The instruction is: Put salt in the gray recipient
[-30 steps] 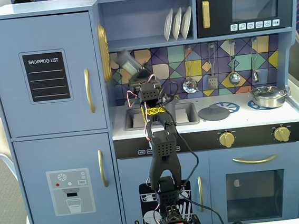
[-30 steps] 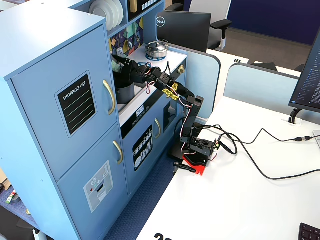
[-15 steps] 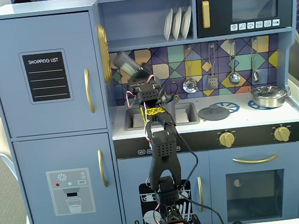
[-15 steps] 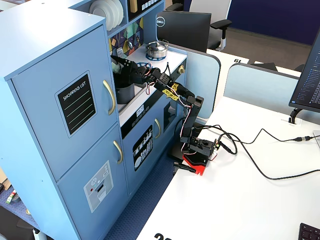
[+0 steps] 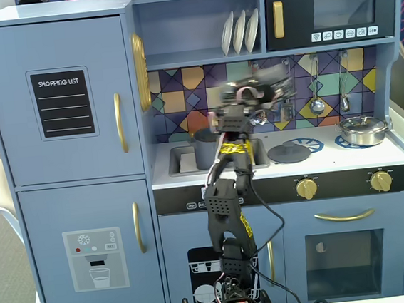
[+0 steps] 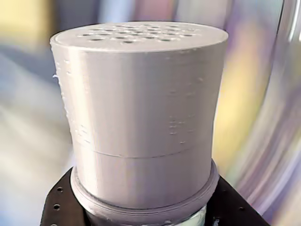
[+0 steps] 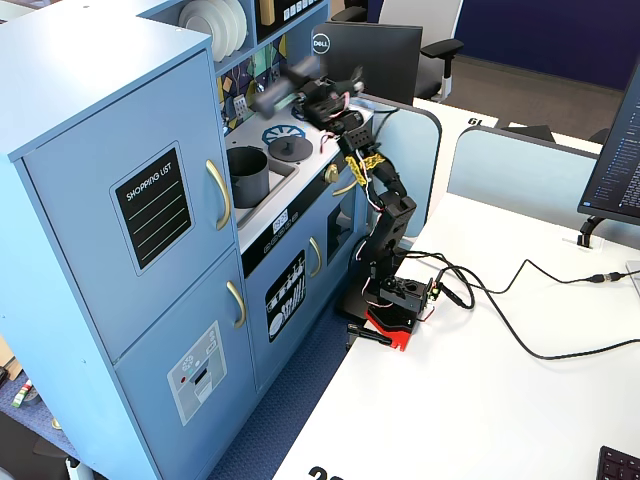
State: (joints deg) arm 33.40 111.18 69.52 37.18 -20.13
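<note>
above the toy counter, the claw (image 7: 290,82) grips the salt (image 6: 141,117), clear of the gray recipient (image 7: 247,172).

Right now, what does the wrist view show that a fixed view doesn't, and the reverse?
Only the wrist view: the holes in the cap of the salt, sharp and close. Only a fixed view: the gray recipient, the lid and the whole arm, its upper end motion-blurred. Both: the salt held in the hand.
</note>
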